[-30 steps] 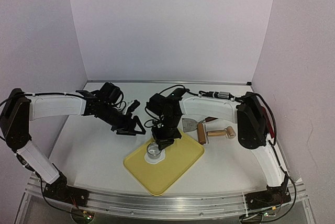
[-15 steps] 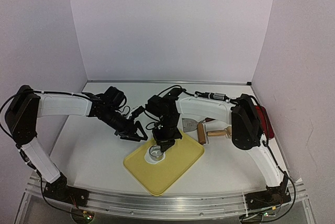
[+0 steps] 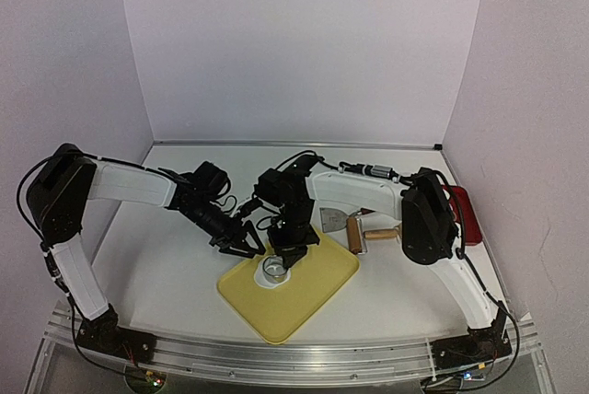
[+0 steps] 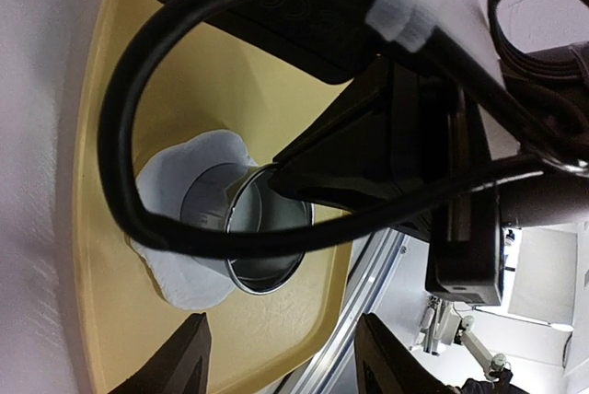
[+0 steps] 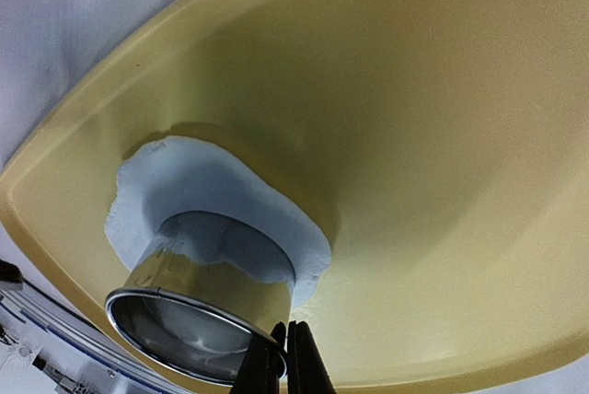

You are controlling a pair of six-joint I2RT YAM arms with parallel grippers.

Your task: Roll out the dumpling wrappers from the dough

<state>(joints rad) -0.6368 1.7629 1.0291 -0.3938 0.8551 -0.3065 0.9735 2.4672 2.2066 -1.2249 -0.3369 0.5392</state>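
Note:
A flat, irregular white patch of dough [image 5: 213,199] lies on the yellow tray [image 5: 433,118]. A metal ring cutter [image 5: 199,307] stands on the dough [image 3: 273,281]. My right gripper [image 5: 277,363] is shut on the cutter's rim, seen from above as the right gripper [image 3: 288,253] at the ring cutter [image 3: 272,268]. My left gripper [image 3: 246,240] hovers at the tray's left edge, just left of the cutter and apart from it. In its wrist view the left gripper [image 4: 287,362] is open and empty, with the ring cutter [image 4: 267,249] and dough [image 4: 179,228] ahead. The dumpling wrappers are out of view.
A wooden rolling pin [image 3: 378,237] and a metal scraper [image 3: 335,220] lie on the table right of the tray [image 3: 304,307]. A red object [image 3: 464,214] sits at the far right by the wall. The right arm's black cable [image 4: 138,173] crosses the left wrist view.
The left arm has swung right and down toward the tray's left edge, its jaws a little narrower. The right gripper has stayed on the cutter.

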